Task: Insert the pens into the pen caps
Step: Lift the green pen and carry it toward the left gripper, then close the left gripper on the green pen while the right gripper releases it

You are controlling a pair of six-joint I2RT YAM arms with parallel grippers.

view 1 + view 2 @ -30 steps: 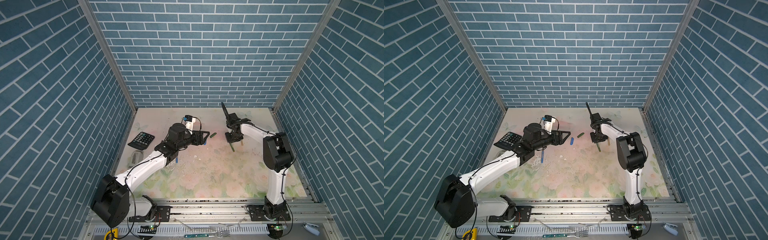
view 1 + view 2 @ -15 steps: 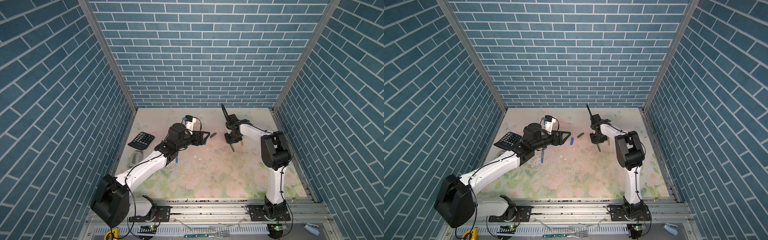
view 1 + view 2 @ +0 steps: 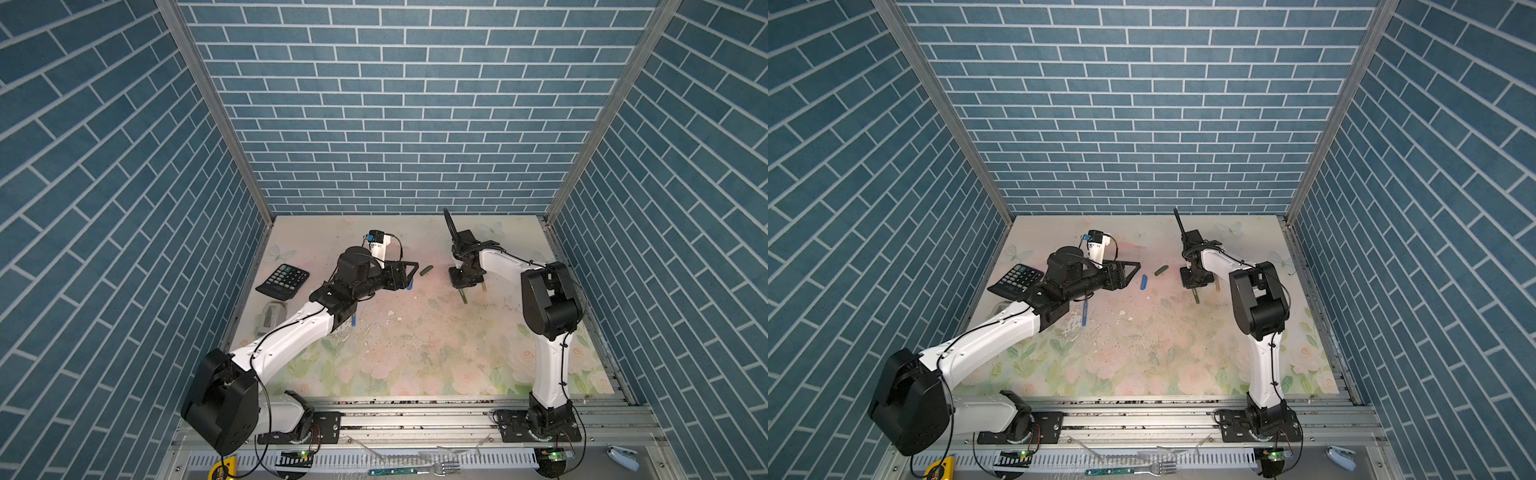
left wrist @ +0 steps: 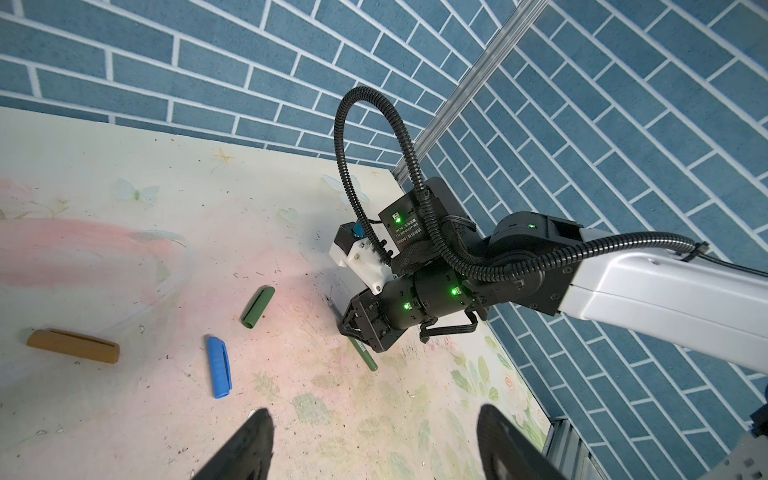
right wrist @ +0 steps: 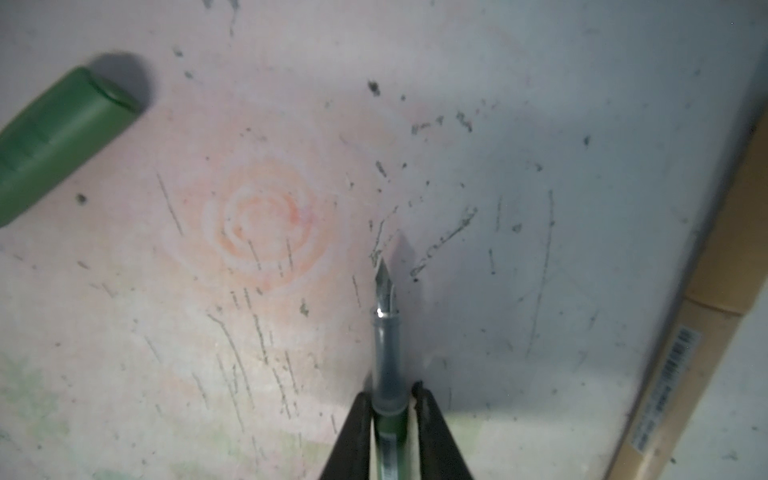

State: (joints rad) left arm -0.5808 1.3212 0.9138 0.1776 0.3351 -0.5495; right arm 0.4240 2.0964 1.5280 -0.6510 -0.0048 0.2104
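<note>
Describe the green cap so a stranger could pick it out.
On the floral table, look midway across, toward the back wall. The green cap lies flat there beside a blue cap. It is the only short dark green tube; the green pen is long and thin.

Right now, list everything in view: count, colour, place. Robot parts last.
dark green slim pen: one, green, in right gripper.
short green plastic cap: one, green, floral mat, far half.
short blue plastic cap: one, blue, beside it.
short gold plastic cap: one, tan-gold, apart from blue cap.
slim blue pen: one, blue, partly under left arm.
slim gold pen: one, gold, beside green pen.
black keypad calculator: one, black, mat's left edge.
teal-handled metal fork: one, front ledge.
left gripper: open, empty.
right gripper: shut on green pen.
</note>
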